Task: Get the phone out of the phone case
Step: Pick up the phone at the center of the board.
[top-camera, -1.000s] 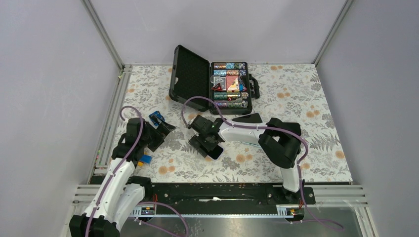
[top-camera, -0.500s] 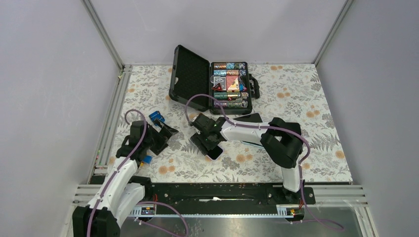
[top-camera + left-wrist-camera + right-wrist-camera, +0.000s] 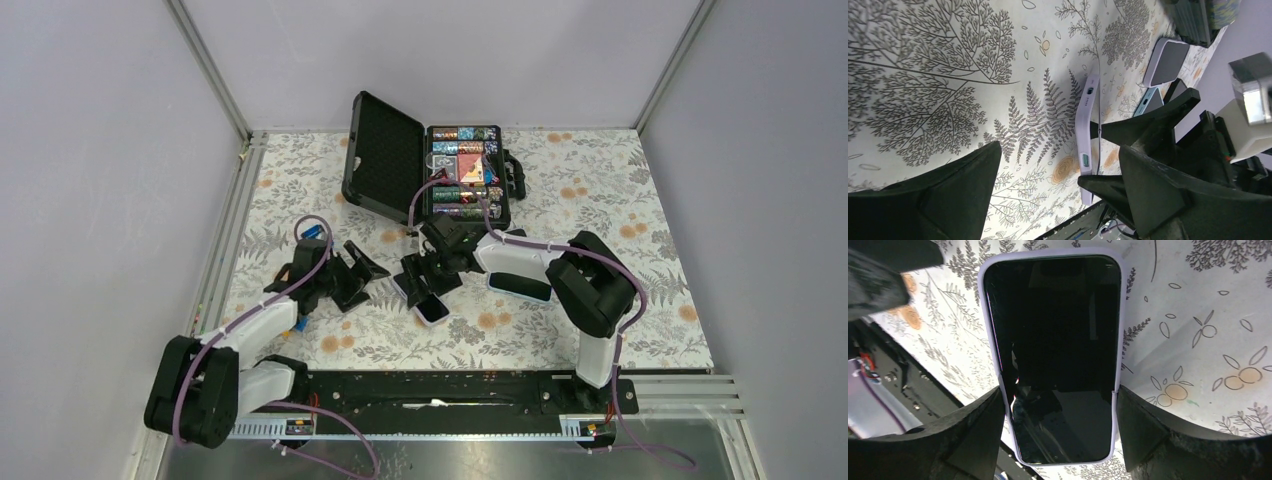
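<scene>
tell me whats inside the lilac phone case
The phone, dark screen showing, fills the phone case edge to edge. Its back and the case's inner floor are covered.

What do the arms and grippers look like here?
The left arm and right arm have white links, black joints and a purple cable looped along each. The left gripper and right gripper are matte black with broad, wedge-shaped fingers.
</scene>
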Controlling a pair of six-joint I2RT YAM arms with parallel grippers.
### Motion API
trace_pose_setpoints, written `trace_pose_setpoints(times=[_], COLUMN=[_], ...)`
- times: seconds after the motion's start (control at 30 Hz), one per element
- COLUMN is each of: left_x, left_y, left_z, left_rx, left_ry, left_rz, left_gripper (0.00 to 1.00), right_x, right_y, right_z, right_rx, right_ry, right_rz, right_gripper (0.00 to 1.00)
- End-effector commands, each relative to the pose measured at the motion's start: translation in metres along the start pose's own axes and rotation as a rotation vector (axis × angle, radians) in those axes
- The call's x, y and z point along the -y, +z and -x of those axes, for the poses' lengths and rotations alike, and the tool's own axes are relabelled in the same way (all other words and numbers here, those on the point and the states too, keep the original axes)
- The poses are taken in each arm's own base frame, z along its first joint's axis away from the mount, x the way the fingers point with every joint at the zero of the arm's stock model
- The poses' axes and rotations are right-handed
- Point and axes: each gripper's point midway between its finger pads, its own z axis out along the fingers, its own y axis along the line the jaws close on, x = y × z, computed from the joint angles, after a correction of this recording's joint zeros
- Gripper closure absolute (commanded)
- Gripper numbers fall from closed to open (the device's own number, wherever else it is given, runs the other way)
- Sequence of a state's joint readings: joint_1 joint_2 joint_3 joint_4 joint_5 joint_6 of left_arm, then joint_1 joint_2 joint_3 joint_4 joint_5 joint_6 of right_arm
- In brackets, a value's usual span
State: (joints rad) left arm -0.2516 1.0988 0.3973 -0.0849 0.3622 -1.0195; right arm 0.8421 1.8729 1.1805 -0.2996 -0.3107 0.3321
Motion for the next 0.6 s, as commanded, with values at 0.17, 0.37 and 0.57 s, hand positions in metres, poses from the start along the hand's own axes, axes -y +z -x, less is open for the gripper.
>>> trace_pose_setpoints(times=[0.17, 0.37, 0.57], left_x=[0.026, 0.019, 0.019], left_y=[0.026, 0.04, 0.049], left_z=[-0.013, -0.022, -0.034], left_rx=[-0.044, -0.078, -0.117], left_ry=[0.033, -0.005, -0.021], left_rz=[-0.092, -0.09, -0.094], left_gripper=[0.18, 0.44, 0.62], right_x=[-0.041, -0.04, -0.039], right_y=[-0.012, -0.006, 0.0], right_z=[0.017, 0.015, 0.015], right_rx=[0.071, 0.072, 0.073], right_ry=[0.071, 0.085, 0.1], right_rz=[0.248, 0.258, 0.264], right_gripper=[0.51, 0.51, 0.5])
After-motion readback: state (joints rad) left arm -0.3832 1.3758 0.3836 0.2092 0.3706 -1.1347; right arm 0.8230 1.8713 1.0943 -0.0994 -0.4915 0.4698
